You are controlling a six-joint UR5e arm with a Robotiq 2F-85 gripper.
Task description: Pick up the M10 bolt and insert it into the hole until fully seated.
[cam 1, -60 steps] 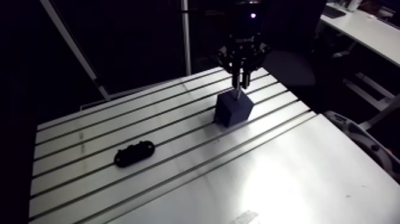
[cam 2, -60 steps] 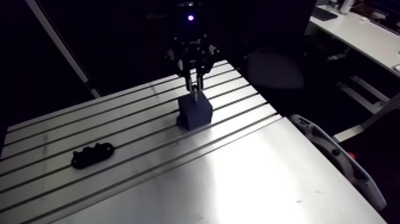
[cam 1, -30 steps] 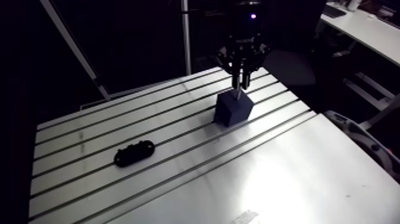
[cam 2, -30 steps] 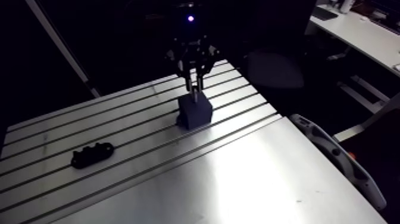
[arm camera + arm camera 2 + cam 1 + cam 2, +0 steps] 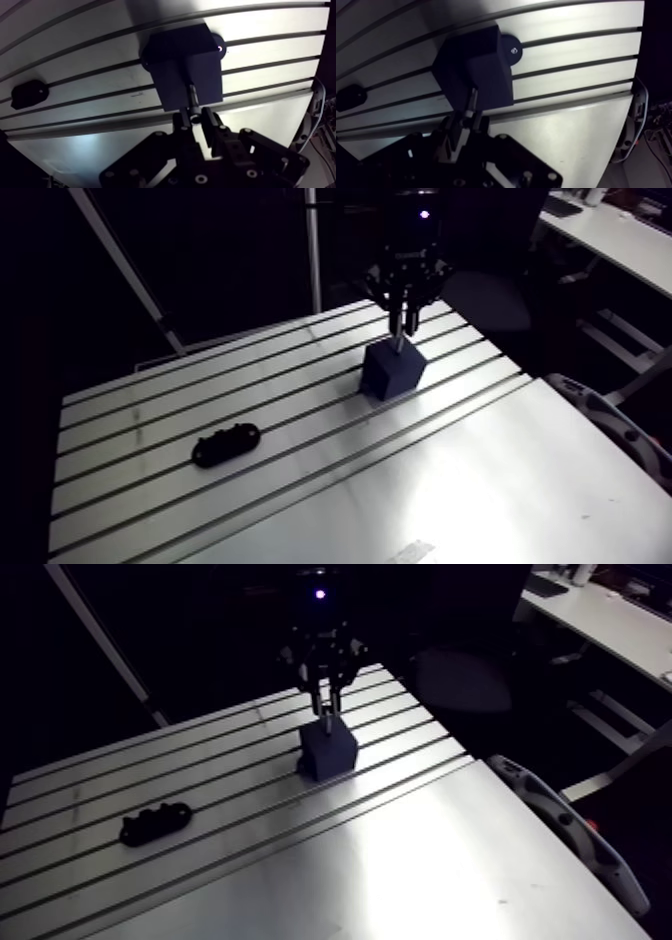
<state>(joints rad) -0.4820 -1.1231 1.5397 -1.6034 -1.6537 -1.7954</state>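
One worry: our tool (image 5: 196, 116) is clamped on the bolt (image 5: 191, 95), its tip at the top of the block (image 5: 172, 55); any tilt and we reckon it jams before seating.

The jaws are pinched tight on a thin metal bolt (image 5: 192, 98). The bolt points straight out from the jaws at a dark block (image 5: 175, 55). Its far end meets the block, but I cannot tell how far in it goes. The block sits on the shiny bench (image 5: 265, 25), which has long dark grooves running across it. A small round dark thing (image 5: 219, 46) peeks out from behind the block. A little black part (image 5: 29, 93) lies on the bench too, well apart from the block.
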